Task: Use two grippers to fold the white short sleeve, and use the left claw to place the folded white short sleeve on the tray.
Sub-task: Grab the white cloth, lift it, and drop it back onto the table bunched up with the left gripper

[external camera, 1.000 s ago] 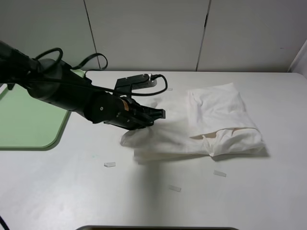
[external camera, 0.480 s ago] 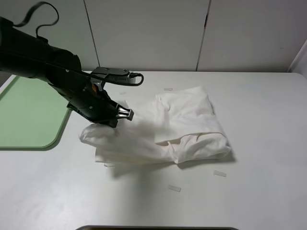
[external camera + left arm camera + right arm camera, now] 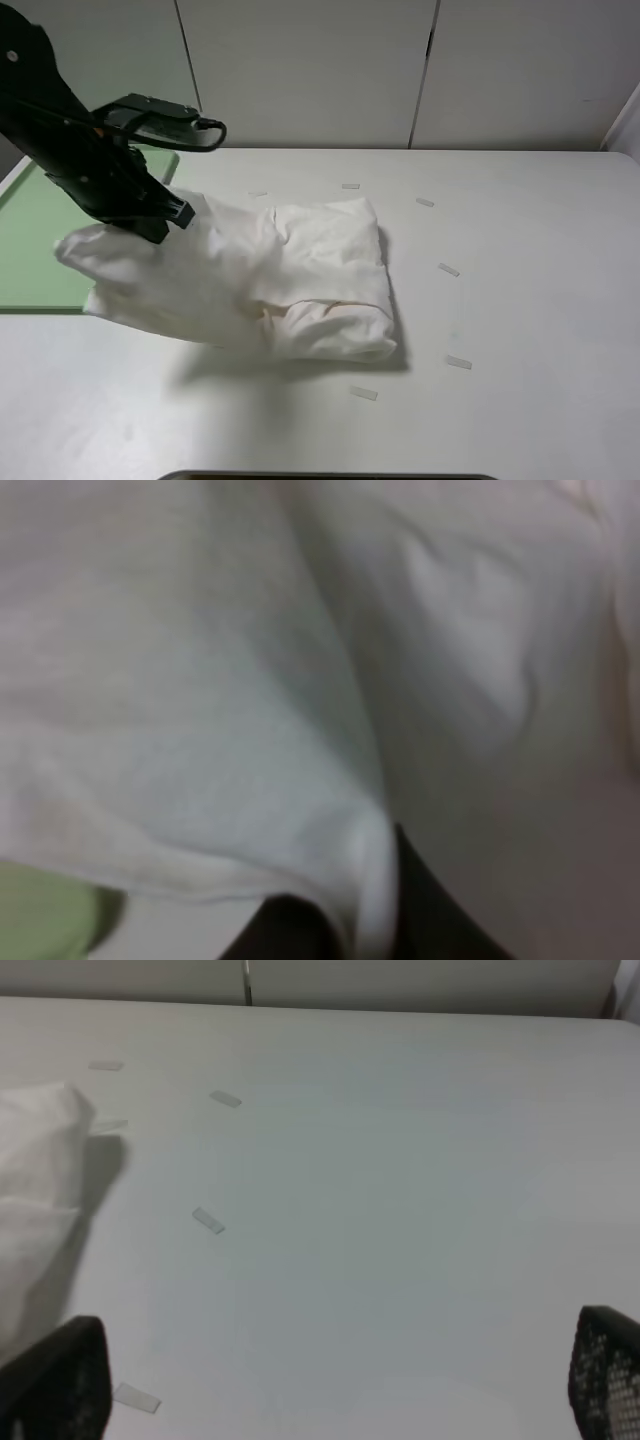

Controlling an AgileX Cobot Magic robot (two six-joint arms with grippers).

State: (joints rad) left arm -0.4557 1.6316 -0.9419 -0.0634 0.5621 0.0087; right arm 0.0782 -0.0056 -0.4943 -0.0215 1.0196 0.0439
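Grips a fold of the shirt [image 3: 270, 280] in the left claw [image 3: 168, 218], fingers [image 3: 290, 932] closed on cloth at the tray-side edge, apparently to haul the bundle whole without unfolding it. Has the shirt mostly beside the tray [image 3: 25, 235], only the lifted edge over its rim, so placing looks unfinished. Leaves the right claw [image 3: 340, 1340] spread wide and empty, well away from the tray, likely because this step belongs to the left.

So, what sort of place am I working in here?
Probably a robot test bench in a lab or office room, not a home: a white table dotted with small tape-like markers, blank pale wall panels behind, and just a green tray and one white T-shirt.
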